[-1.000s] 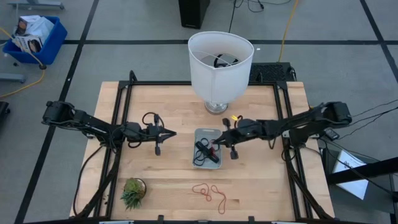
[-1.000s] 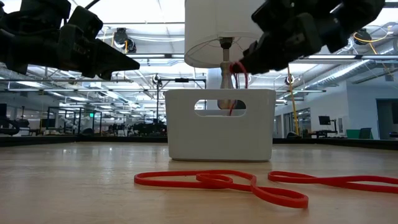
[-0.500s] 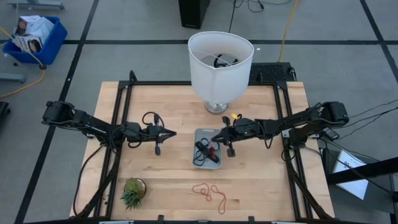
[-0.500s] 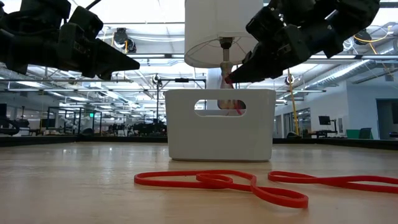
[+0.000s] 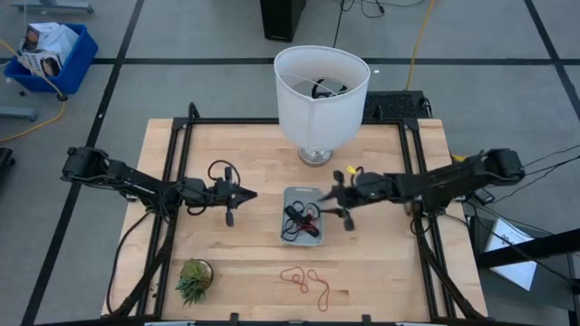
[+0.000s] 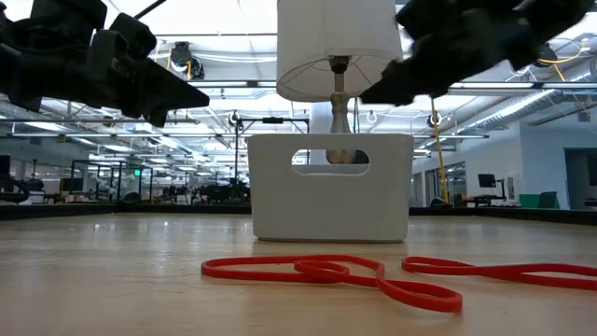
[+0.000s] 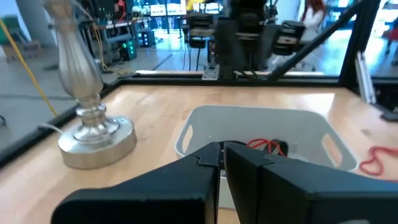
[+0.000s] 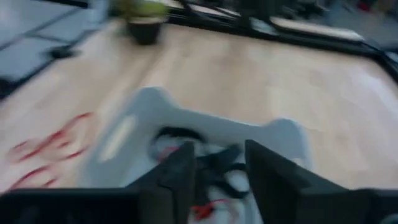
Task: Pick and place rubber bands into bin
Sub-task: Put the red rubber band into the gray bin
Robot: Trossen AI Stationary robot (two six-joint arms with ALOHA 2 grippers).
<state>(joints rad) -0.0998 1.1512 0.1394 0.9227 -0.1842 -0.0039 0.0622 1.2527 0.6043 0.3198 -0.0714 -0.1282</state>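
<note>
Your right gripper hung just above the bin's right edge, its fingers parted with a clear gap between them and nothing held, looking down into the tray. Several rubber bands, dark ones with a red-orange one among them, already lay in the bin near the middle of the desk. What was left to fetch were the red-orange bands lying loose on the wood toward the front edge of the desk, well apart from the bin and from both arms. They lay close side by side, and in the high view the cluster ran from its upper left to its lower right, a little to the right of the bin's centre line. From the right gripper they lay toward the front edge and slightly to the left; I judge that arm the better placed, being nearer and already empty. Your left gripper waited over the desk left of the bin, fingers closed together with nothing between them. The small potted plant stood at the front left, clear of the reach. A low, flat grasp across one strand looks likely to be needed.
</note>
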